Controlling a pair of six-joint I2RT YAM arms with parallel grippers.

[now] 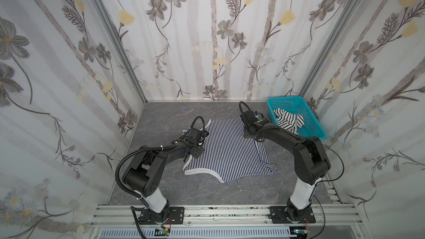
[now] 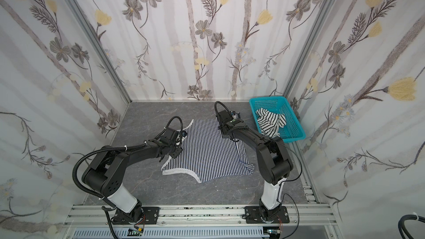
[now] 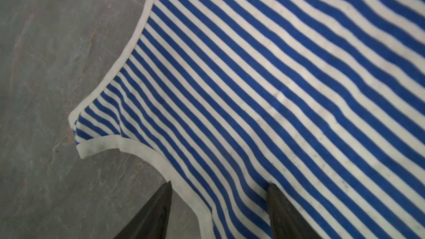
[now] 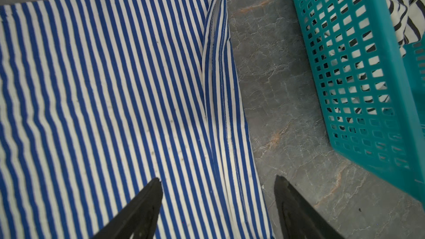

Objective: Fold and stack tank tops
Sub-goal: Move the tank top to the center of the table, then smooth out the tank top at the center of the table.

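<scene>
The fine navy-and-white striped tank top (image 1: pixel 230 148) (image 2: pixel 207 150) lies spread flat on the grey table. My left gripper (image 3: pixel 220 183) hangs open over its white-trimmed neckline edge (image 3: pixel 161 164), one finger above the table and one above the fabric; in a top view the left gripper (image 1: pixel 195 152) sits at the top's left side. My right gripper (image 4: pixel 217 178) is open over the folded hem at the top's right edge (image 4: pixel 220 88), and nothing is gripped. The wider black-striped tank top (image 1: pixel 288 120) (image 4: pixel 404 8) lies crumpled in the basket.
The turquoise perforated basket (image 1: pixel 312 123) (image 2: pixel 295 125) (image 4: pixel 345 65) stands at the back right corner, close beside the right arm. Floral walls enclose the table on three sides. An aluminium rail (image 1: pixel 218 212) carrying both arm bases runs along the front.
</scene>
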